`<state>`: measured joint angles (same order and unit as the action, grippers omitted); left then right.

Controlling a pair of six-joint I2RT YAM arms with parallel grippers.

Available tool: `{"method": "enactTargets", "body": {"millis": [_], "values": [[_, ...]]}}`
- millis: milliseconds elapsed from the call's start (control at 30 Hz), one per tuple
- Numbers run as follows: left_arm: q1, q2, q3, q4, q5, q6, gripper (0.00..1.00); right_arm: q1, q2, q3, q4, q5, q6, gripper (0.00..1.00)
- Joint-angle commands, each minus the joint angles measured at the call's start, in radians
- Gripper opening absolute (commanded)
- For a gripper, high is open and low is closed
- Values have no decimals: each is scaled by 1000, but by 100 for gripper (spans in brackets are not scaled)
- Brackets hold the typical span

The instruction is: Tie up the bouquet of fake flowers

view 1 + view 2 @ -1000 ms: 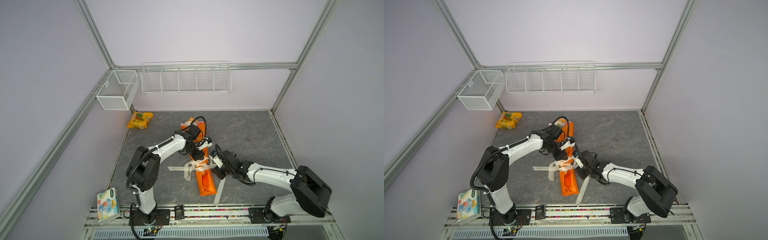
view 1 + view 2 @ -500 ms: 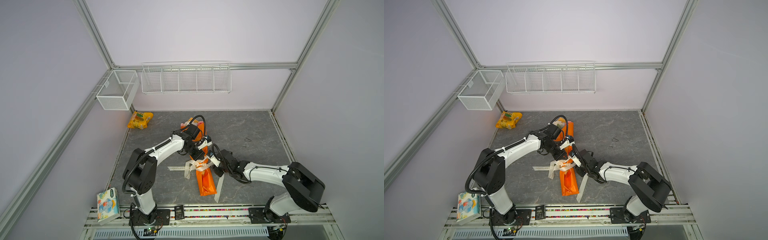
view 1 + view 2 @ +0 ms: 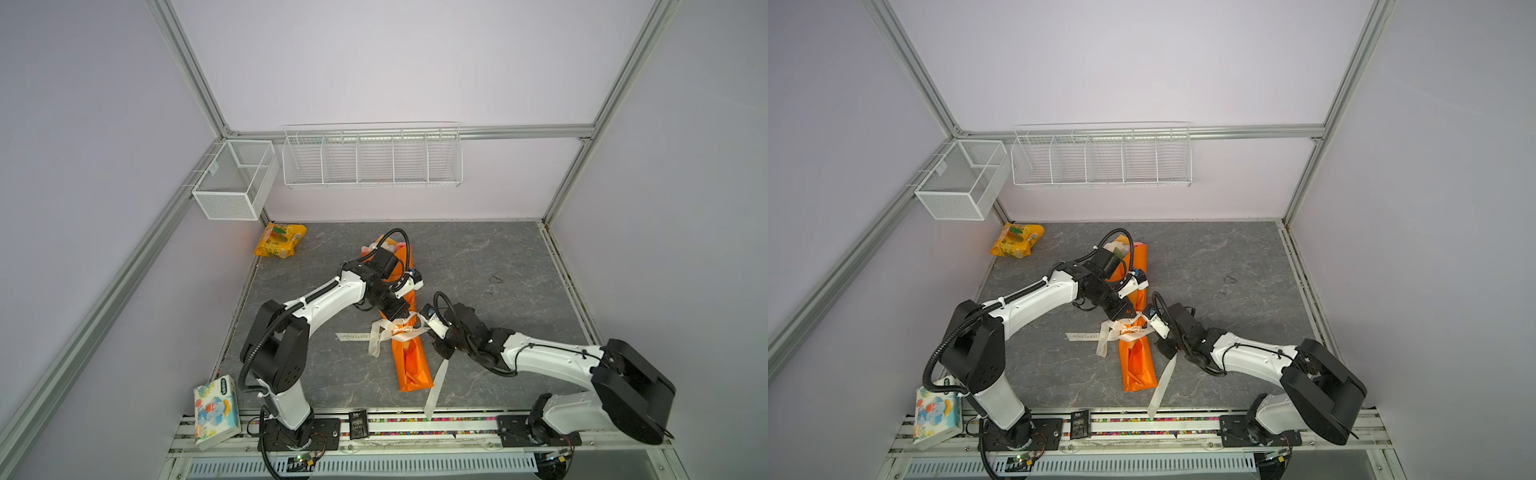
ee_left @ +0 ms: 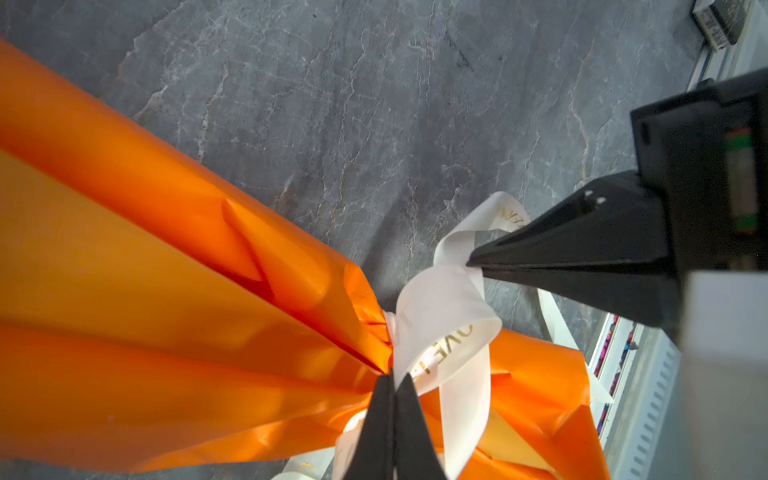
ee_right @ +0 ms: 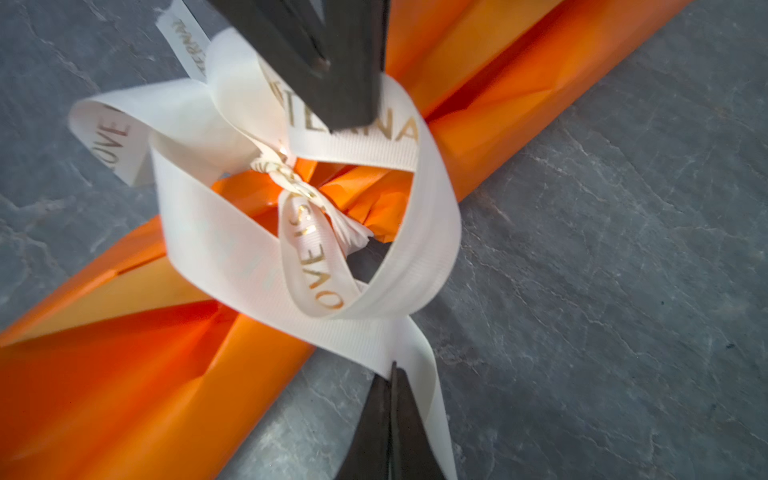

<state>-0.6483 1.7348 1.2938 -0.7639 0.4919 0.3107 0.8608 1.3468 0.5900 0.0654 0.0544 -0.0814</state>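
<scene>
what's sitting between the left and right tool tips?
Cream ribbon: loops and knot, over the cinched waist of the orange-wrapped bouquet. The left tool and right tool are each shut on a strand. Clearest in the right wrist view.

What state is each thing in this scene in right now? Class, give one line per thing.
Bouquet: lying flat, wrapped in orange, cinched at the middle.
Ribbon: knotted round the bouquet, loops loose, one tail trailing forward.
Left gripper: shut on the ribbon by the knot.
Right gripper: shut on the ribbon's tail.
Packet: lying apart, near the back left corner.
Tissue pack: lying at the front left edge.
</scene>
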Motion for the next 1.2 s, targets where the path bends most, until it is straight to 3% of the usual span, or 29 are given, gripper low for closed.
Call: {"method": "enactTargets", "body": {"millis": [0,100,333,600,700,800,933,1167], "values": [[-5,-35,-20,12,27,-20,0,19,-58,-20,-41,-76,39,6],[-6,-50,-28,16,34,-45,0,29,-85,5,-78,-138,105,6],[-5,-119,-100,84,39,-148,0,50,-55,68,-44,-194,413,6],[-5,-148,-129,110,48,-217,0,60,95,154,3,-123,680,6],[-5,-169,-126,85,42,-211,0,60,108,169,-6,-30,773,6],[-5,-203,-144,96,21,-217,0,66,114,183,-15,46,831,6],[-5,-224,-162,90,72,-219,0,69,121,162,61,110,909,6],[-5,-240,-254,94,189,-231,0,74,174,183,189,96,945,6]]}}
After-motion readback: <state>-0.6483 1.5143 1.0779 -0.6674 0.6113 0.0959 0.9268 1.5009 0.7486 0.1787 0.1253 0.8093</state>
